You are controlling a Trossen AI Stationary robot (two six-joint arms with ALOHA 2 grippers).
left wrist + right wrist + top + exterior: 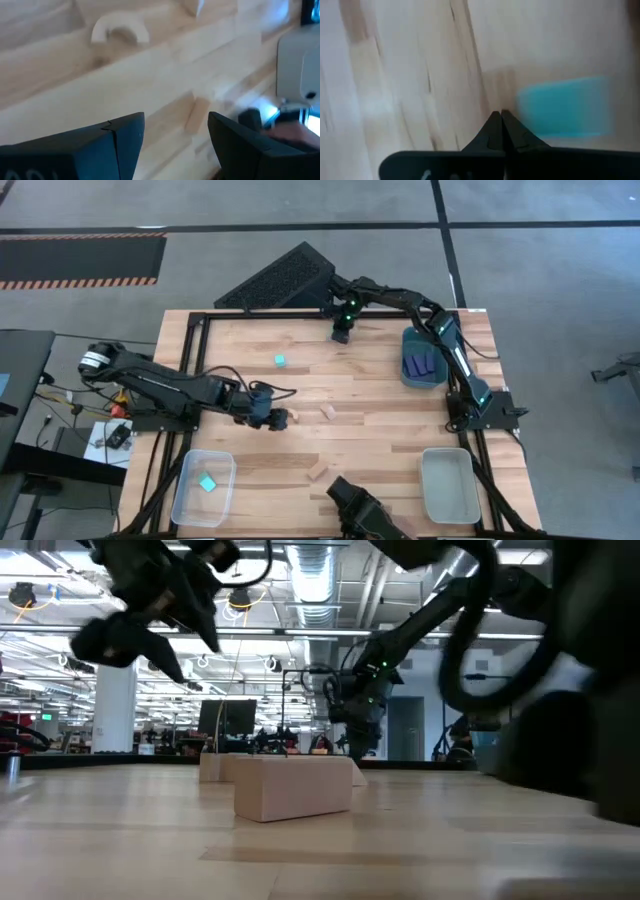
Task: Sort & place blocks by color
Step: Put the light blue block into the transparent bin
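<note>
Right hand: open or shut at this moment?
Shut. In the right wrist view the right hand shows its two dark fingertips pressed together, nothing between them, right beside a teal block.

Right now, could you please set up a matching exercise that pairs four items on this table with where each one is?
Items:
1. clear plastic tray
2. dark teal tray
3. grey plastic tray
4. small teal cube on the bare wood

Places or contents:
A. holds dark blue bars
B. lies loose on the tabletop, between the two arms
C. holds one teal cube
D. stands at the table's near right corner, nothing visible inside

Pairs: 1-C, 2-A, 3-D, 4-B
</note>
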